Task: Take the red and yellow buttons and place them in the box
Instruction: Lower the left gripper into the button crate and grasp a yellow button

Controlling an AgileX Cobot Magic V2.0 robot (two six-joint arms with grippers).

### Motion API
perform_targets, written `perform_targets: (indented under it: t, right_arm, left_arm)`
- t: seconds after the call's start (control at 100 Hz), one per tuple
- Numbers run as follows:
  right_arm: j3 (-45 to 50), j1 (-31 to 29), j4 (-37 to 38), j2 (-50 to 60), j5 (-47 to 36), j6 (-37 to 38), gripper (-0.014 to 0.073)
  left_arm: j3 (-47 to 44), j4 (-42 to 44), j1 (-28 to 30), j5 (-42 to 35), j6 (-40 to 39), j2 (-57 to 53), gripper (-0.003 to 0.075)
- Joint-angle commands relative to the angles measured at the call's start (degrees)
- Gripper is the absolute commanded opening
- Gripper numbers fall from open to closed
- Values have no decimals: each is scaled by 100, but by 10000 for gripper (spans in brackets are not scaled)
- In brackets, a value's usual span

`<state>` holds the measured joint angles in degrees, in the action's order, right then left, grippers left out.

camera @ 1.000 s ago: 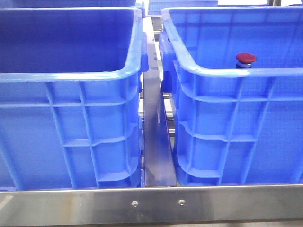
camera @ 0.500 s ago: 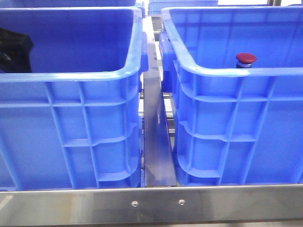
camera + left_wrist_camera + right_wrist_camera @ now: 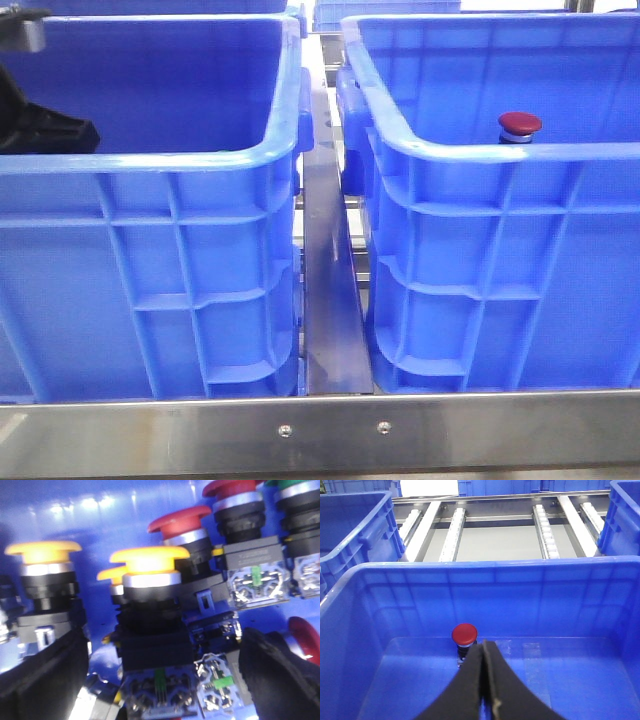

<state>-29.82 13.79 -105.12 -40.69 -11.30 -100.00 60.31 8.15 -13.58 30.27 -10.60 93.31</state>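
Note:
In the left wrist view, a yellow button (image 3: 145, 560) stands upright on the floor of the source crate. My left gripper (image 3: 160, 680) is open, and its black fingers (image 3: 45, 680) flank the button's dark body without touching it. Red buttons (image 3: 180, 522) stand just behind it. The box (image 3: 500, 150) is the right crate in the front view. One red button (image 3: 519, 124) stands inside it, and the right wrist view shows that red button (image 3: 464, 634) too. My right gripper (image 3: 482, 652) is shut and empty above the box floor (image 3: 560, 680), close to that button.
More buttons crowd the left crate (image 3: 150, 160): another yellow one (image 3: 42, 550), a green one (image 3: 295, 485), and clear contact blocks (image 3: 255, 580). My left arm (image 3: 45, 125) shows inside that crate. A steel rail (image 3: 330, 300) separates the crates. Conveyor rollers (image 3: 545, 525) lie beyond the box.
My left arm has come into the front view inside the left crate and moved further right. The red button in the box has not moved.

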Motion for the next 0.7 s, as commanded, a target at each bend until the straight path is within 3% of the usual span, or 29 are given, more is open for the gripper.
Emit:
perform_targets:
  t: [0.0, 0.2, 0.27, 0.37, 0.59, 0.69]
  right_arm:
    - [-157, -24, -495, 43, 178, -77, -67]
    - [-157, -24, -495, 43, 178, -77, -67]
    - [-157, -24, -495, 43, 178, -77, -67]
    - [-157, -24, -495, 43, 178, -77, -67]
    - [-157, -24, -495, 43, 178, -77, -67]
    - [-157, -24, -495, 43, 178, -77, -67]
  left_arm:
    - [172, 0, -40, -279, 6, -152, 566]
    - [172, -37, -40, -271, 6, -110, 564]
    - [172, -39, -40, -257, 6, -110, 529]
    - [172, -50, -40, -234, 6, -110, 395]
    - [172, -61, -40, -234, 6, -257, 0]
    - [172, -61, -40, -221, 6, -454, -19]
